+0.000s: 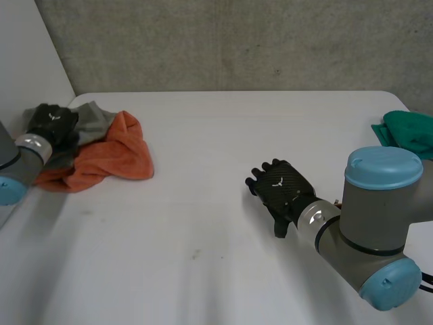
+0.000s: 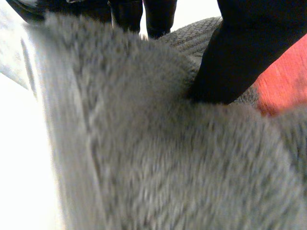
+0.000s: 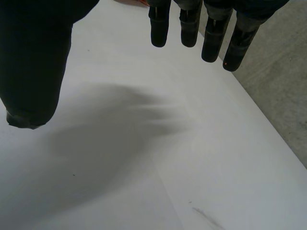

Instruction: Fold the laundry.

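White table (image 1: 216, 169) spans my view; grey towel (image 1: 98, 115) lies atop the orange cloth (image 1: 115, 159), bunched between my left hand's (image 1: 53, 125) thumb and half-hidden fingers (image 2: 125, 14); right hand (image 1: 281, 189) hovers slack, holding nothing; green cloth (image 1: 409, 132) is cut off.

The grey cloth (image 2: 158, 158) is thick fleece with a fuzzy, matt pile; one fold shows a ribbed knit. The orange cloth (image 1: 115, 159) is soft, napped and matt. The table (image 1: 216, 203) is white, smooth and matt. The wall (image 1: 237, 40) is rough concrete. The right hand (image 1: 281, 189) has a black woven-pattern back with a slight sheen. The arm cap (image 1: 384, 166) is smooth light-blue plastic.
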`<state>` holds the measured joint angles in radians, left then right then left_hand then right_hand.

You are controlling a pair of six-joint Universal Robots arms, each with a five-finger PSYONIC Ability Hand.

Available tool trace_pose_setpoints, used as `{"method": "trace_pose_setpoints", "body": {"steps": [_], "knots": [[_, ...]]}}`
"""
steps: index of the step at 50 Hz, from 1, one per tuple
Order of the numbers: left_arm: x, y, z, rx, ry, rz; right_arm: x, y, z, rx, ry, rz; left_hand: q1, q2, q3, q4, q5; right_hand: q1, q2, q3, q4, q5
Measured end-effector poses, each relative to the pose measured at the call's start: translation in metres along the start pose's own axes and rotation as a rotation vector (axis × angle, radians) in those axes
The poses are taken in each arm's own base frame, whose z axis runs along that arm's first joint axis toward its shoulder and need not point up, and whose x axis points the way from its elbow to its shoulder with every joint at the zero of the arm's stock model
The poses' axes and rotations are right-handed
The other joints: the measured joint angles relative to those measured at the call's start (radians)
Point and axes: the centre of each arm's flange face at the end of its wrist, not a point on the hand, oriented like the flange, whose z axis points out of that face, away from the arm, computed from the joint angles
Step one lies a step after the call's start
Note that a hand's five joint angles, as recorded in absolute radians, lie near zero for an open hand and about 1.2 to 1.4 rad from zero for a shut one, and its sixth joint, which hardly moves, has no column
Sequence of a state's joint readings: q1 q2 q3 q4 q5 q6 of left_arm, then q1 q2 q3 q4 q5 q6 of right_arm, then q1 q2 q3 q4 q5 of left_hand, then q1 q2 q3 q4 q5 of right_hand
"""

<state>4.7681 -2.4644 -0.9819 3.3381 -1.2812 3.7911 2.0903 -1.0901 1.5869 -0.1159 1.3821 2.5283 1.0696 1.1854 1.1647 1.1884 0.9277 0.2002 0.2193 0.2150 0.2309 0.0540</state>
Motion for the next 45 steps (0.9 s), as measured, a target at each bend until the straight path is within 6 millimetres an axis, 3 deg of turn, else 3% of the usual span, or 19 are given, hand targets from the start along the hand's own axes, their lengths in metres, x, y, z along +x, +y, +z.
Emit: {"method": "trace_pose_setpoints", "body": {"steps": [5, 6, 9, 11, 12, 15, 16, 17, 19, 21, 22, 24, 27, 33, 34, 36, 45], "knots": [[0.010, -0.060, -0.019, 0.097, -0.024, -0.033, 0.004, -0.003, -0.002, 0.005, 0.018, 0.000, 0.000, 0.006, 0.012, 0.006, 0.000, 0.000, 0.000, 0.000, 0.000, 0.000], [0.015, -0.080, -0.029, 0.132, -0.016, -0.056, 0.006, -0.004, -0.003, 0.007, 0.027, 0.001, 0.000, 0.006, 0.014, 0.006, 0.000, 0.000, 0.000, 0.000, 0.000, 0.000], [0.025, -0.113, -0.050, 0.188, 0.010, -0.106, 0.014, -0.006, -0.004, 0.011, 0.052, 0.006, 0.000, 0.008, 0.017, 0.009, 0.000, 0.000, 0.000, 0.000, 0.000, 0.000], [0.039, -0.141, -0.072, 0.237, 0.052, -0.157, 0.022, -0.008, -0.005, 0.015, 0.077, 0.011, 0.000, 0.009, 0.017, 0.010, 0.000, 0.000, 0.000, 0.000, 0.000, 0.000], [0.053, -0.161, -0.092, 0.270, 0.100, -0.204, 0.031, -0.010, -0.006, 0.017, 0.104, 0.016, 0.000, 0.009, 0.018, 0.010, 0.000, 0.000, 0.000, 0.000, 0.000, 0.000], [0.088, -0.188, -0.133, 0.305, 0.226, -0.297, 0.048, -0.013, -0.009, 0.024, 0.163, 0.025, 0.000, 0.009, 0.018, 0.010, 0.007, 0.000, 0.000, 0.000, 0.000, 0.000], [0.094, -0.191, -0.138, 0.306, 0.246, -0.310, 0.050, -0.013, -0.010, 0.025, 0.170, 0.025, 0.000, 0.009, 0.018, 0.010, 0.016, 0.000, 0.000, 0.000, 0.000, 0.000], [0.116, -0.198, -0.159, 0.305, 0.327, -0.357, 0.058, -0.015, -0.011, 0.029, 0.199, 0.028, 0.000, 0.009, 0.018, 0.010, 0.016, 0.000, 0.000, 0.000, 0.000, 0.000], [0.146, -0.203, -0.183, 0.289, 0.433, -0.407, 0.067, -0.016, -0.012, 0.034, 0.229, 0.029, -0.014, -0.034, -0.021, -0.034, 0.004, 0.000, 0.000, 0.000, 0.000, 0.000], [0.176, -0.204, -0.205, 0.261, 0.537, -0.445, 0.074, -0.018, -0.014, 0.038, 0.255, 0.030, -0.386, -0.430, -0.411, -0.410, -0.346, 0.000, 0.000, 0.000, 0.000, 0.000], [0.180, -0.203, -0.208, 0.257, 0.550, -0.449, 0.075, -0.018, -0.014, 0.039, 0.259, 0.030, -0.386, -0.430, -0.411, -0.410, -0.346, 0.000, 0.000, 0.000, 0.000, 0.000], [0.208, -0.200, -0.226, 0.219, 0.639, -0.468, 0.082, -0.019, -0.015, 0.043, 0.283, 0.030, -0.838, -0.868, -0.829, -0.863, -0.780, 0.000, 0.000, 0.000, 0.000, 0.000], [0.226, -0.195, -0.232, 0.191, 0.683, -0.471, 0.087, -0.019, -0.015, 0.045, 0.299, 0.031, -0.884, -0.964, -0.940, -0.971, -0.876, 0.000, 0.000, 0.000, 0.000, 0.000], [0.224, -0.190, -0.220, 0.177, 0.659, -0.471, 0.091, -0.019, -0.016, 0.045, 0.309, 0.032, -0.884, -0.985, -0.956, -0.987, -0.883, 0.000, 0.000, 0.000, 0.000, 0.000], [0.207, -0.182, -0.200, 0.161, 0.595, -0.475, 0.095, -0.018, -0.016, 0.042, 0.315, 0.032, -0.884, -0.987, -0.956, -0.987, -0.882, 0.000, 0.000, 0.000, 0.000, 0.000], [0.194, -0.178, -0.190, 0.151, 0.554, -0.478, 0.096, -0.018, -0.017, 0.041, 0.314, 0.032, -0.884, -0.987, -0.956, -0.987, -0.882, 0.000, 0.000, 0.000, 0.000, 0.000], [0.141, -0.164, -0.175, 0.098, 0.433, -0.488, 0.083, -0.022, -0.028, -0.007, 0.192, 0.048, -0.884, -0.988, -0.956, -0.987, -0.882, 0.000, 0.000, 0.000, 0.000, 0.000]]}}
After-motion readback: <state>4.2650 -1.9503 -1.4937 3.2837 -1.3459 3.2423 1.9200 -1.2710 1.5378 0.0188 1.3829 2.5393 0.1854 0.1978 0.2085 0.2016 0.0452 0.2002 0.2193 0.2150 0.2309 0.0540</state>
